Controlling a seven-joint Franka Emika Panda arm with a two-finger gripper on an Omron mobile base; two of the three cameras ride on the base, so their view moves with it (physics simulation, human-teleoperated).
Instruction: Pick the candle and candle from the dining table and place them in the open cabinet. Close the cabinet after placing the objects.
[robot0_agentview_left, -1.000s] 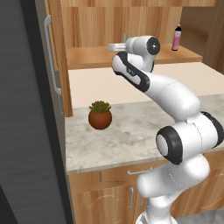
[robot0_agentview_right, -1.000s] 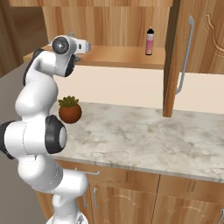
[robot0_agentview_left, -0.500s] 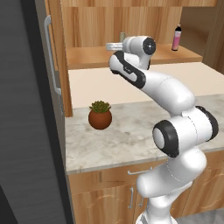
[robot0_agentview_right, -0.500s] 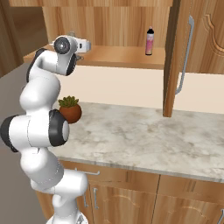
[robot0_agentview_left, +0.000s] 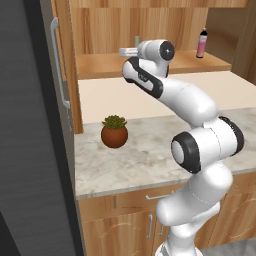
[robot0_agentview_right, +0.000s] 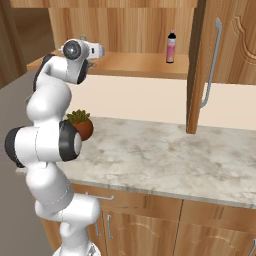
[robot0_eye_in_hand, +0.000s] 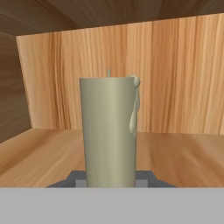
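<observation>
The hand sits right at the foot of a candle, seen from the hand view. Its two dark tips press in on the candle from both sides, low down, so the hand is squeezed shut on the candle. The candle stands straight up between them, just in front of the camera.

The candle is a fat, round, grey-beige one. It has a flat top with a tiny wick poking up. One long drip of wax runs down its right side from a little blob at the top edge.

Under the candle is the wooden shelf of the cabinet, and behind it is the wooden back wall.

In the left base view, the bench with its stone top is closest, with a small plant in a round brown pot on it. Higher and farther back, the arm reaches into the open cabinet, and the candle peeks up behind the wrist. Far to the right on the same shelf stands a pink bottle with a dark cap.
</observation>
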